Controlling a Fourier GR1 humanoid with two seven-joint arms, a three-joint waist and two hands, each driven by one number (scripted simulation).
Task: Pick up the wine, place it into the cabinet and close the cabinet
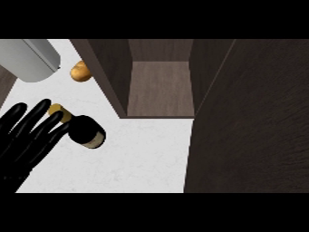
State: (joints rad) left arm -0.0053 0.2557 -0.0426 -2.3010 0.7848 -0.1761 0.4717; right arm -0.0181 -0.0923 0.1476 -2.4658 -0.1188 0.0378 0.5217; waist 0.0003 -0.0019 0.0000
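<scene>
The wine (pixel 83 129) stands on the counter (pixel 143 158) just before the open cabinet (pixel 158 88); the left hand (pixel 19 140), fingers spread, partly hides its gold neck; bare counter between

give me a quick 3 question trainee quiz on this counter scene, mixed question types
1. True or false: the cabinet stands open, its shelf bare.
2. Multiple choice: the wine bottle is
A) inside the cabinet
B) on the white counter, by the fingers of the hand
C) lifted above the cabinet
3. Fill in: the small brown-orange object lies between the grey appliance and the ______.

Key
1. True
2. B; the hand, at the view's left, has straight spread fingers and is not curled round the bottle.
3. cabinet
</scene>
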